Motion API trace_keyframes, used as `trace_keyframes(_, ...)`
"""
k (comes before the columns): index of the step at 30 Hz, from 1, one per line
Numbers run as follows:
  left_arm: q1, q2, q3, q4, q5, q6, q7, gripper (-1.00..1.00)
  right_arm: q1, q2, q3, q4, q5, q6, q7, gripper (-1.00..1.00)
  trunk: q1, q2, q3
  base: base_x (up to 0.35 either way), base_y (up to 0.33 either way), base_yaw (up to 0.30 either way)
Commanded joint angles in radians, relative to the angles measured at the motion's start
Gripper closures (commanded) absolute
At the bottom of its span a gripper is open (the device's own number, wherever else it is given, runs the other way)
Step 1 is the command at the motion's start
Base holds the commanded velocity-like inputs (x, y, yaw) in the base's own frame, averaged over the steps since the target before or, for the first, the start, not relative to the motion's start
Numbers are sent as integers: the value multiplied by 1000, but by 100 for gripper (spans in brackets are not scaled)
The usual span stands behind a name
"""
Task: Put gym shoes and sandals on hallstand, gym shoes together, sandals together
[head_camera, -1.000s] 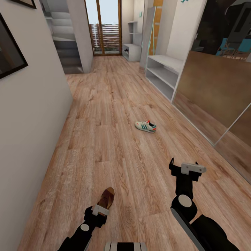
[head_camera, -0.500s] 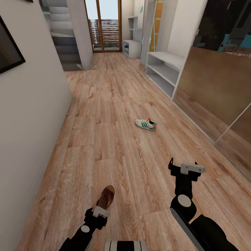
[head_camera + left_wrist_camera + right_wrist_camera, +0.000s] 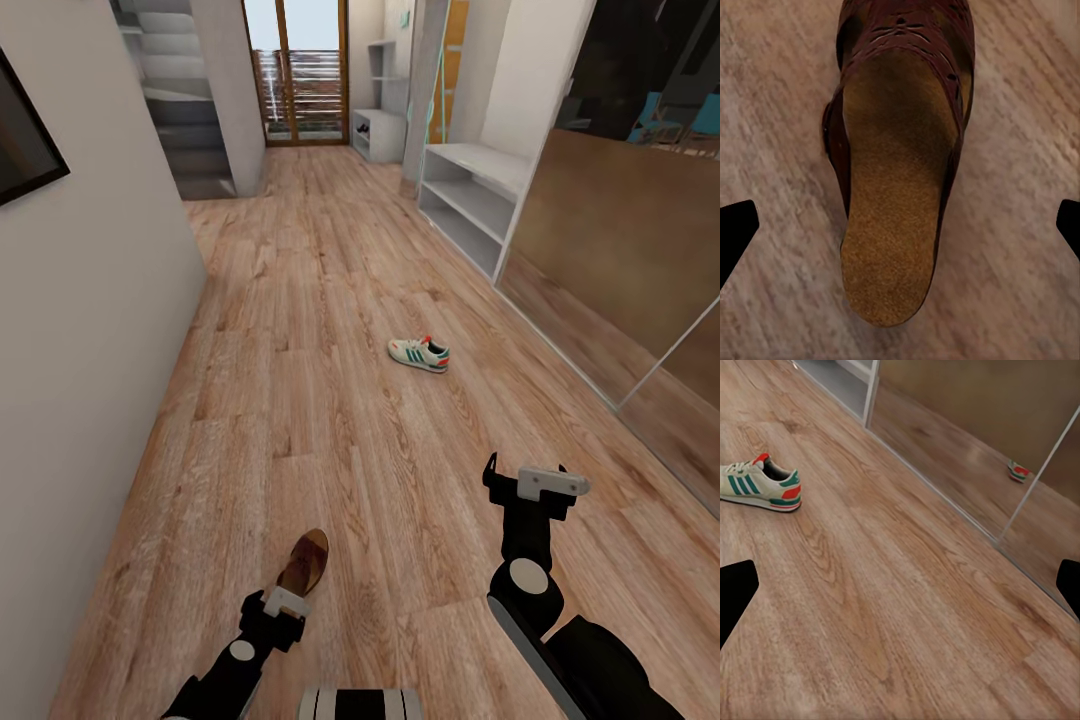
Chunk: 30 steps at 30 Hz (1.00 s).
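One dark brown sandal (image 3: 306, 562) lies on the corridor floor (image 3: 330, 440) just ahead of my left gripper (image 3: 283, 604). In the left wrist view the sandal (image 3: 900, 187) shows its tan insole from above, and my left gripper (image 3: 900, 229) hangs open over it, with the black fingertips (image 3: 735, 232) wide apart on either side. A cream gym shoe (image 3: 419, 354) with green stripes lies farther ahead on the floor. My right gripper (image 3: 522, 486) is held open and empty above bare floor, and its wrist view shows the gym shoe (image 3: 761, 486). The hallstand (image 3: 468, 196) stands ahead on the right.
A white wall (image 3: 80, 300) runs close along the left. Brown mirrored sliding doors (image 3: 620, 260) line the right and reflect a shoe (image 3: 1020, 471). Stairs (image 3: 170, 100), a glass door (image 3: 296, 70) and another low white shelf (image 3: 380, 130) lie at the corridor's far end.
The whole picture has shifted a little, so the camera has moved. Both arms keep their pose, and the sandal and gym shoe lie where they were.
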State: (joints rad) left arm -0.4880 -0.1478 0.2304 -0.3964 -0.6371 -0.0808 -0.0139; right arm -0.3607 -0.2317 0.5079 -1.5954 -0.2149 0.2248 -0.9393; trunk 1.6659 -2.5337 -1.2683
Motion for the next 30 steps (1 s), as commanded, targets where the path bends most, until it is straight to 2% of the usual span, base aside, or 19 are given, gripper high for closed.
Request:
trace_keyframes(1,-7,0,9,0,-11,-6,-1,-100,-1,-1,3,-1,-3,10,-7,-100,0,0,-1,0,0,0)
trace_keyframes(12,-44,5,11,1,-10,-11,-1,-100,0,0,3,-1,-3,10,-6,-100,0,0,-1,0,0,0)
trace_keyframes(30,-50,5,10,4,-10,-21,-1,-100,0,0,4,-1,-3,10,-6,-100,0,0,-2,0,0,0)
